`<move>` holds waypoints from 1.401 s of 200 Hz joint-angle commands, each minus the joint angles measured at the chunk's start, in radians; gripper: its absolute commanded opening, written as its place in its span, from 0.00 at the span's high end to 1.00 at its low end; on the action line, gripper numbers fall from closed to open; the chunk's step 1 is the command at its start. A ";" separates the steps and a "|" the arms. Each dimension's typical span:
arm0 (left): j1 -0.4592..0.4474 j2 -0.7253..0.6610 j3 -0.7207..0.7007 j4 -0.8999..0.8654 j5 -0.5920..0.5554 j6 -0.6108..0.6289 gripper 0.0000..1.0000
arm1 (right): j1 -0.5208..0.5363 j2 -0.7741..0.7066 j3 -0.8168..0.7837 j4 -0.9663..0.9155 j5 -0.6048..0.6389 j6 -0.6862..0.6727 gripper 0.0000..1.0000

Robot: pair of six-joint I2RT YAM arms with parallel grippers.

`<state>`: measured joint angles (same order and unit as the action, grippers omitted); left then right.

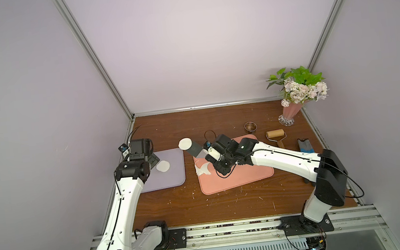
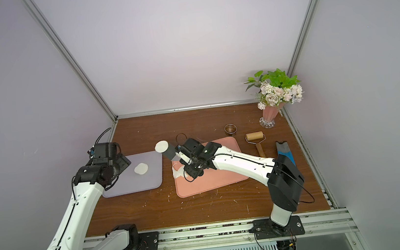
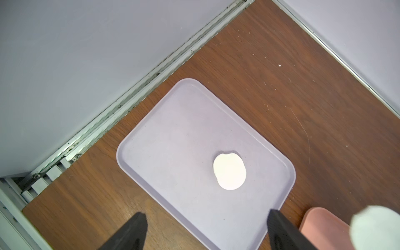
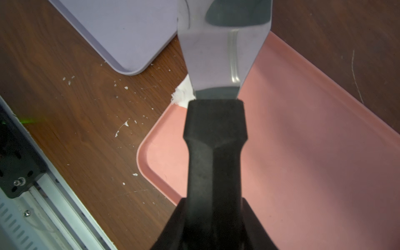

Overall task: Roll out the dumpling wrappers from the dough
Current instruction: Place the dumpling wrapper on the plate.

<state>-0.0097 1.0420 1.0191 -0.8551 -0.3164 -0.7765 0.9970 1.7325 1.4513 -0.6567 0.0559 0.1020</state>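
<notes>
The left gripper (image 3: pixel 207 229) hangs over the left edge of the lilac tray (image 1: pixel 172 180), fingers (image 3: pixel 134 233) spread wide with nothing between them. The right gripper (image 4: pixel 214 216) is closed tight on the black handle of a spatula (image 4: pixel 223 47), holding it above the pink tray (image 1: pixel 238 180) with the steel blade pointing left and far.

The wooden table (image 1: pixel 228 204), dotted with white crumbs, carries both trays side by side, lilac on the left and pink on the right. A vase of flowers (image 1: pixel 297 91) stands in the far right corner. A roller (image 1: pixel 274 133) lies near it, to the right of the pink tray, and a steel ring (image 1: pixel 250 126) sits just beyond that tray's far edge.

One wrapper (image 1: pixel 185 144) rests on the blade tip, lifted beside the lilac tray's far right corner. A second wrapper (image 3: pixel 229 171) lies flat on the lilac tray. The ragged dough (image 1: pixel 202 169) sits at the pink tray's left edge, under the spatula.
</notes>
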 commanded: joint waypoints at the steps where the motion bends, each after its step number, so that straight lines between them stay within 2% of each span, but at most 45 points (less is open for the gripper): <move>1: 0.028 -0.008 0.020 -0.035 -0.017 0.042 0.15 | 0.047 0.048 0.109 -0.037 0.038 -0.057 1.00; 49: 0.097 -0.029 0.002 -0.030 -0.015 0.073 0.12 | 0.128 0.211 0.311 -0.102 0.110 -0.090 1.00; 117: 0.142 -0.043 0.000 -0.015 -0.015 0.110 0.12 | 0.197 0.441 0.601 -0.260 0.324 -0.148 1.00; 208: 0.173 -0.049 -0.037 0.025 0.034 0.126 0.12 | 0.243 0.497 0.627 -0.248 0.461 -0.191 1.00; 263: 0.184 -0.053 -0.056 0.036 0.043 0.130 0.12 | 0.260 0.515 0.628 -0.225 0.453 -0.223 1.00; 280: 0.187 -0.056 -0.056 0.036 0.044 0.133 0.12 | 0.267 0.529 0.630 -0.222 0.491 -0.232 1.00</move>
<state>0.1589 1.0031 0.9672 -0.8272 -0.2752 -0.6640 1.2510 2.2452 2.0350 -0.9085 0.4770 -0.1108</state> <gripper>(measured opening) 0.877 0.359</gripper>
